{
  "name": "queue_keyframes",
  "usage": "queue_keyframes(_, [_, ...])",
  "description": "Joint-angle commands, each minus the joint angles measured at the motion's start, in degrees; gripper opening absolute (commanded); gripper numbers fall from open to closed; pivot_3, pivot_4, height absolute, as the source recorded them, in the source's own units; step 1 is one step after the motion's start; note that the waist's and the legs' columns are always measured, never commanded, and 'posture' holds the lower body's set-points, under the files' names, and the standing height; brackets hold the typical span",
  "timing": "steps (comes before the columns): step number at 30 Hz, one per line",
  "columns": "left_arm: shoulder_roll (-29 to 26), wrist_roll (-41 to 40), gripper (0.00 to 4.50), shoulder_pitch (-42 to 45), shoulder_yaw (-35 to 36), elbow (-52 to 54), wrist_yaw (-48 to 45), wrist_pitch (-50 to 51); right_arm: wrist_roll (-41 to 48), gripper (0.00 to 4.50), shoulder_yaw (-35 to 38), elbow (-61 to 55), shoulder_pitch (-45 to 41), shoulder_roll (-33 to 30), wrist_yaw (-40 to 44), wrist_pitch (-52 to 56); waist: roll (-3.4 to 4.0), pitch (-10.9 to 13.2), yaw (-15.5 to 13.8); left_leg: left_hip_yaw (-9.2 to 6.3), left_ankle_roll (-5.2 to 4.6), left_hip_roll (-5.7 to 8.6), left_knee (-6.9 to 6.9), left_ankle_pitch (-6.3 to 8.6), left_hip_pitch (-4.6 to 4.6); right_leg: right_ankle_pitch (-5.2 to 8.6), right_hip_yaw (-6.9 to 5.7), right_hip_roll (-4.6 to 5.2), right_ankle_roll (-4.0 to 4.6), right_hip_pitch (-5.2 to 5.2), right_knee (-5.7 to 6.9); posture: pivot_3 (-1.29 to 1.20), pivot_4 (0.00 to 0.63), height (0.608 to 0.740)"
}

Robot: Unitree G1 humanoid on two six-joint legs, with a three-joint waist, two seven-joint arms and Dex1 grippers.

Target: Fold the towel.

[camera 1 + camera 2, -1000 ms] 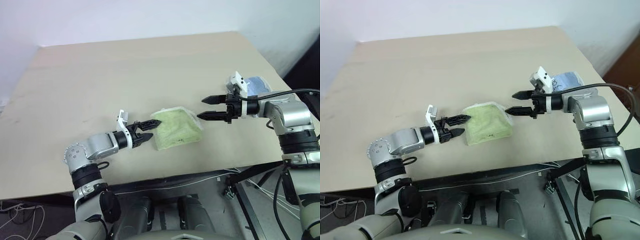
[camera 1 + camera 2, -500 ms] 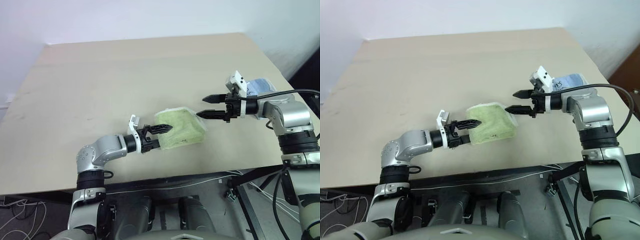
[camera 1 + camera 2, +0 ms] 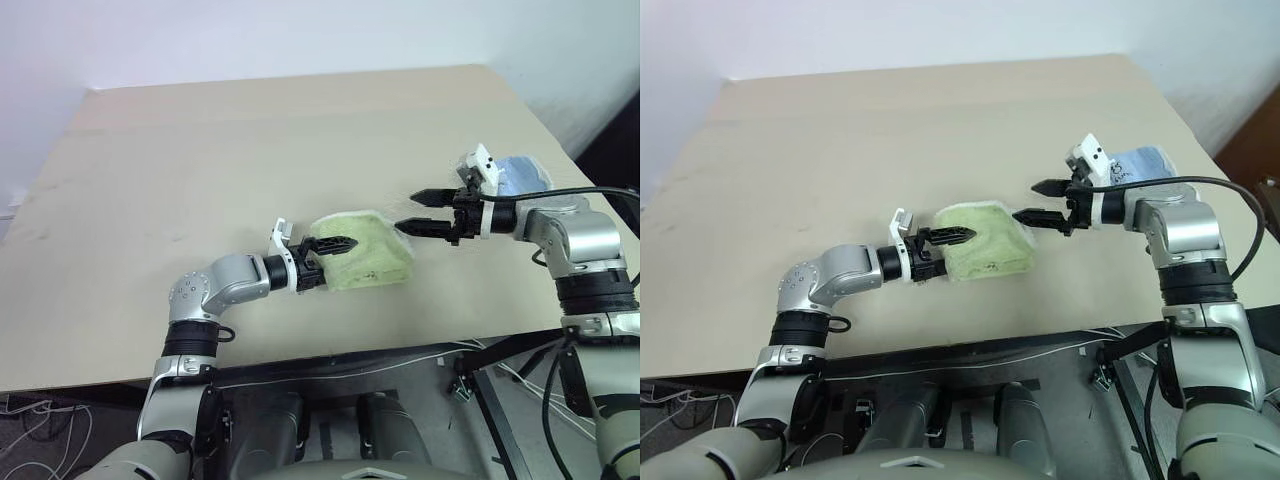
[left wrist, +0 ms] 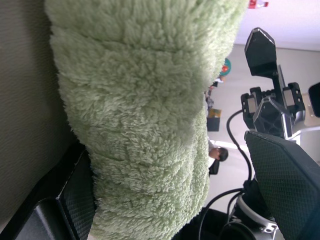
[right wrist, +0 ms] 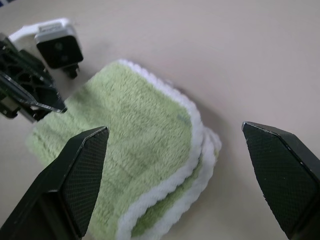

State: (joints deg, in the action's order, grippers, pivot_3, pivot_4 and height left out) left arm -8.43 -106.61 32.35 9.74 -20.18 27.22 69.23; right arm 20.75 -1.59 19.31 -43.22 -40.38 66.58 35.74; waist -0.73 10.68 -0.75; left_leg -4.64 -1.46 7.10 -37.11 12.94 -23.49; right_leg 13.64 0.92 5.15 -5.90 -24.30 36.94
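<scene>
Towel (image 3: 365, 262), folded yellow-green terry, near the beige table's (image 3: 200, 170) front edge: left gripper (image 3: 328, 262) has slid in, jaws wide astride its fold (next fold likely); right gripper (image 3: 420, 211) hovers wide.

Left tool (image 3: 322, 262) moved right, fingers now straddling towel (image 3: 372, 262) edge

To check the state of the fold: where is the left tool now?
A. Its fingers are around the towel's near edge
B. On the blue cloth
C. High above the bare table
A: in the left wrist view the towel sits between the fingers of the left tool.
</scene>
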Motion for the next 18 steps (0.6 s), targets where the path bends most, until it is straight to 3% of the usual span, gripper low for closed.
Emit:
queue_keyframes(1, [1.0, 0.4, 3.66, 1.3, -0.6, 0.0, -0.9, -1.0, 1.1, 4.5, 2.1, -2.1, -0.2, 0.1, -0.8, -0.5, 0.0, 0.0, 0.0, 0.0, 0.0, 0.0, 0.0, 0.0, 0.0, 0.0, 0.0, 0.0, 0.0, 0.0, -0.01, 0.0, 0.15, 0.74])
queue_keyframes(12, [-0.1, 0.1, 0.08, 1.2, -0.6, 0.1, -1.7, -0.6, 1.5, 4.5, 2.9, -2.1, 0.5, 0.0, -2.4, -0.8, 0.0, 0.0, 0.1, 0.0, 0.0, 0.0, 0.03, 0.0, -0.01, 0.0, 0.0, 0.01, 0.0, 0.0, -0.04, 0.0, 0.15, 0.74])
queue_keyframes(16, [-2.3, 1.2, 0.04, 1.6, -1.3, 0.7, -4.0, 1.8, 1.6, 4.5, 3.3, -2.3, 0.9, -0.1, -2.7, -0.8, 0.0, 0.0, 0.1, 0.0, 0.0, 0.0, 0.04, 0.0, -0.01, 0.0, 0.0, 0.0, 0.0, -0.01, -0.04, 0.0, 0.15, 0.74])
queue_keyframes(18, [-6.0, 3.7, 0.04, 2.1, -2.4, 3.3, -8.8, 5.3, 1.7, 4.5, 3.4, -2.1, 0.9, -0.1, -3.0, -0.9, -0.01, 0.0, 0.1, 0.0, 0.0, 0.0, 0.04, 0.0, -0.01, 0.0, 0.0, 0.0, 0.0, -0.02, -0.04, 0.0, 0.15, 0.74])
